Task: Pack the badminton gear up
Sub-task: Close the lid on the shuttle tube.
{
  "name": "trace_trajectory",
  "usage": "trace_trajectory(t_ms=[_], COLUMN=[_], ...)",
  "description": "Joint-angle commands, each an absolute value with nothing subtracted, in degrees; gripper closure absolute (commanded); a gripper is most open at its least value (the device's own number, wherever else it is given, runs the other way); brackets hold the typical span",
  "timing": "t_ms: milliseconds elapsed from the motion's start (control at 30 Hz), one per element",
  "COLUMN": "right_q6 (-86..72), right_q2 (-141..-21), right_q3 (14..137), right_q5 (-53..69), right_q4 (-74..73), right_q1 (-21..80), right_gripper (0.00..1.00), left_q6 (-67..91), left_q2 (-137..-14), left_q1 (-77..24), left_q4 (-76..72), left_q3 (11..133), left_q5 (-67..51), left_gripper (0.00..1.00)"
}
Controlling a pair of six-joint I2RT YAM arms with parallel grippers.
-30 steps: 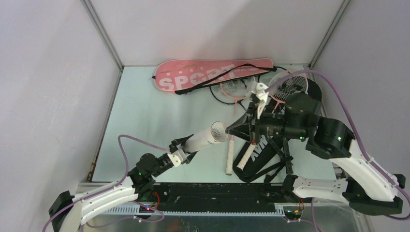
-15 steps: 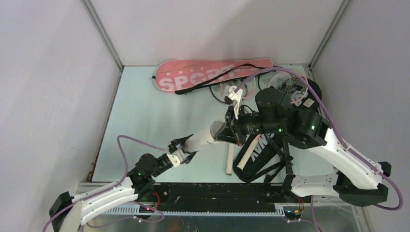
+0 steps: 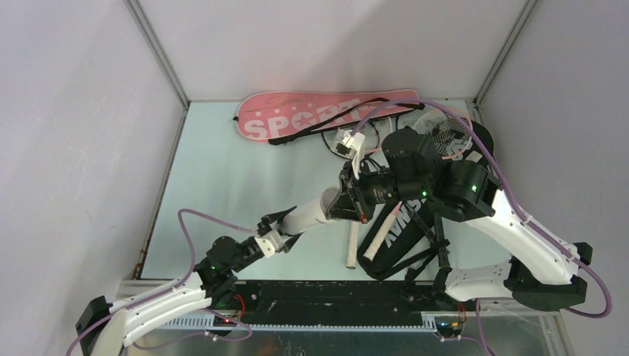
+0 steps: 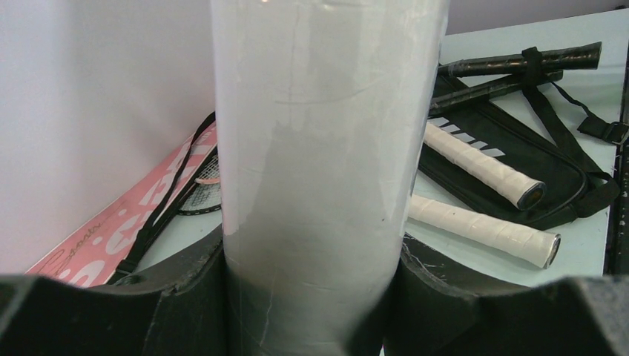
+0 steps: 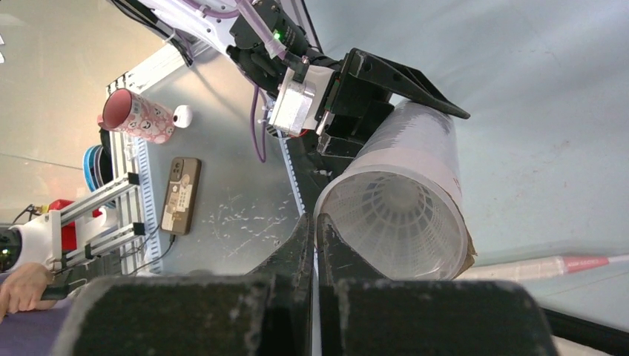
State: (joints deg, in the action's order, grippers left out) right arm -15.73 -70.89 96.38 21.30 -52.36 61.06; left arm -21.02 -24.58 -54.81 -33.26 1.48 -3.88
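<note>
My left gripper [image 3: 278, 228] is shut on the lower end of the long translucent white tube [image 3: 308, 215] and holds it slanting up to the right; the tube fills the left wrist view [image 4: 326, 148]. My right gripper [image 3: 337, 208] is at the tube's open mouth [image 5: 426, 141]. Its jaws are shut, and a shuttlecock [image 5: 397, 215] sits inside the mouth. The pink SPORT bag [image 3: 297, 119] lies at the back. The black bag [image 3: 404, 237] lies under my right arm, with two white-grip racket handles [image 3: 351, 245] beside it.
Racket heads [image 3: 445, 133] lie at the back right, partly hidden by my right arm. Two black racket handles [image 4: 519, 58] lie across the black bag [image 4: 534, 170]. Enclosure walls close three sides. A phone [image 5: 180, 194] and a pink mug [image 5: 137, 116] sit off the table.
My right gripper moved left and down to the tube's mouth. The left gripper and the tube stayed nearly still.
</note>
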Motion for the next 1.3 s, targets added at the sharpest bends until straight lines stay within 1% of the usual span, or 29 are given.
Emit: trace_trajectory(t_ms=[0, 133, 200, 367, 500, 700, 800, 1000, 1267], right_q6=[-18.4, -18.7, -18.4, -18.2, -17.6, -16.5, -15.6, -14.2, -15.4], right_q2=[-73.1, -73.6, -73.6, -73.3, -73.3, -73.9, -74.7, -77.7, -79.4], right_q3=[98.8, 99.5, 100.1, 99.8, 100.7, 102.6, 103.9, 107.1, 106.5], right_q5=[23.2, 24.0, 23.8, 24.8, 25.0, 27.0, 31.0, 36.6, 44.4], right_q4=[-56.3, -55.9, -55.6, -53.7, -52.5, -51.7, -51.1, -49.9, -43.9], right_q1=[61.5, 61.4, 61.4, 60.9, 60.6, 59.4, 58.5, 57.6, 56.2], right_gripper=[1.0, 1.0, 0.97, 0.79, 0.69, 0.67, 0.67, 0.67, 0.69], left_q6=[-20.9, -20.5, -20.3, -20.1, -20.1, -19.1, -17.4, -14.3, -10.6], left_q2=[-23.3, -22.9, -22.7, -23.2, -23.7, -24.2, -25.1, -29.4, -32.6], left_q1=[-54.7, -54.7, -54.7, -54.7, -54.7, -54.7, -54.7, -54.7, -54.7], left_q4=[-39.1, -39.4, -39.5, -39.4, -39.4, -41.8, -44.4, -53.0, -62.0], left_q3=[2.0, 1.7, 1.7, 1.9, 2.1, 1.8, 1.2, 0.6, -1.3], left_q5=[-5.6, -6.4, -7.0, -8.4, -8.7, -8.9, -9.4, -8.0, -6.3], left_gripper=[0.89, 0.89, 0.89, 0.89, 0.9, 0.9, 0.9, 0.9, 0.89])
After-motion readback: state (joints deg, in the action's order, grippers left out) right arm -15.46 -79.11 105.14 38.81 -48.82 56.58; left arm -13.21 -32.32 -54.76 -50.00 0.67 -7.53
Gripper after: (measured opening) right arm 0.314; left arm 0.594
